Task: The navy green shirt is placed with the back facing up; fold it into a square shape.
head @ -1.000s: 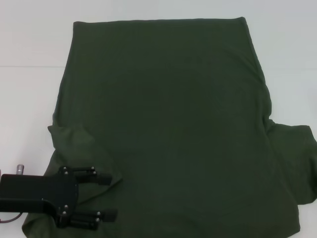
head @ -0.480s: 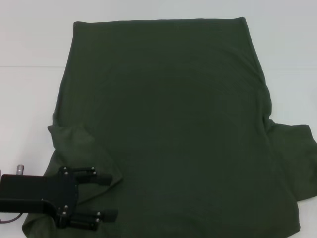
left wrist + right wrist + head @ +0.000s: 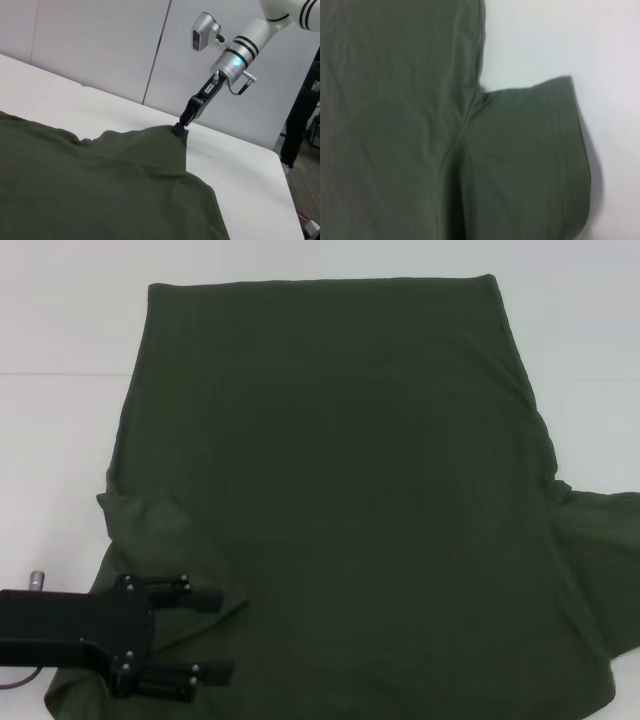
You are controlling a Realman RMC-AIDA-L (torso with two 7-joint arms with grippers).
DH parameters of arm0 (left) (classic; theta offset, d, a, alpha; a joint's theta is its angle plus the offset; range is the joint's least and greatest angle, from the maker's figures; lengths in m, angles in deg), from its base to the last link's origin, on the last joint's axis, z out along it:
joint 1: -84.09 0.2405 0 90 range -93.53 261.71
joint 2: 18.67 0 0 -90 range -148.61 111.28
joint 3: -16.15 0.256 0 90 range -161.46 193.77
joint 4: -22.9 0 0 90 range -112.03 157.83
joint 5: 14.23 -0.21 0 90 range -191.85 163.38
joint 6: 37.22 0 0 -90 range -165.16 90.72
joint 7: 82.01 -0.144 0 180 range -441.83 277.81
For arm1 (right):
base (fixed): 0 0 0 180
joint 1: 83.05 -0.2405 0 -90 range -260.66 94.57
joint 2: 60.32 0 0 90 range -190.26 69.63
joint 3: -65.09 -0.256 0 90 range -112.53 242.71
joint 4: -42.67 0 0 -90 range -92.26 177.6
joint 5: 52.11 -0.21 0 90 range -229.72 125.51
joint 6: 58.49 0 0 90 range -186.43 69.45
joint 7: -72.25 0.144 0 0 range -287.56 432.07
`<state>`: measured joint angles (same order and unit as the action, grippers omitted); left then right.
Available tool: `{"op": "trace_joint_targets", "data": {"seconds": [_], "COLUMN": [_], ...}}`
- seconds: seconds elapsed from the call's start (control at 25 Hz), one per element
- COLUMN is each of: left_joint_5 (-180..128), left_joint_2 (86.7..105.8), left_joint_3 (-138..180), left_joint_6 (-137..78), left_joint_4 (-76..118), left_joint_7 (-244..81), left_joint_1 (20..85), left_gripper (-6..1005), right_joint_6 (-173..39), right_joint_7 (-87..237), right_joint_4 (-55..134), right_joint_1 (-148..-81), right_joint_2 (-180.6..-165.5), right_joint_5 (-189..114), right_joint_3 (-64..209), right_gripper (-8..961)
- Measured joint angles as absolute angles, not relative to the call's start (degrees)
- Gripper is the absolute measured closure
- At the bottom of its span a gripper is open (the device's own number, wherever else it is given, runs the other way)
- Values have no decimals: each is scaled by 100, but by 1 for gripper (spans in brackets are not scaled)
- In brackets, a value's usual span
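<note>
The shirt (image 3: pixel 340 490) lies spread on the white table (image 3: pixel 60 440). The left gripper (image 3: pixel 215 635), fingers spread, sits over its near left sleeve; the right gripper (image 3: pixel 179 127) pinches the opposite sleeve, lifting it. Likely next: folding both sleeves inward.

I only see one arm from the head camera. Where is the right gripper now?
In the left wrist view, the right gripper is pinching the shirt at its right sleeve, lifting the cloth into a peak above the white table.
</note>
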<state>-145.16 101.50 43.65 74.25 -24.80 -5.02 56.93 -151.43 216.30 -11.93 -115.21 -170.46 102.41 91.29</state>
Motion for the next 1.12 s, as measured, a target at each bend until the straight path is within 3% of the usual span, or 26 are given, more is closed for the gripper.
{"op": "trace_joint_targets", "data": {"seconds": [0.8, 1.12], "left_joint_5": [-14525, -14559], "left_joint_2": [10129, 10130], "left_joint_3": [4392, 4392], "left_joint_6": [7440, 7441], "left_joint_4": [-2494, -2485], "left_joint_7": [-430, -430], "left_joint_1": [5686, 5676], "left_gripper": [158, 158], "right_joint_6": [-15643, -15643], "right_joint_7": [21627, 21589], "right_joint_4": [-1853, -1685], "right_joint_1": [-11626, -11948], "right_joint_2": [-17008, -17131], "right_joint_5": [9694, 9686], "right_joint_3": [8991, 9380], "right_gripper": [912, 910]}}
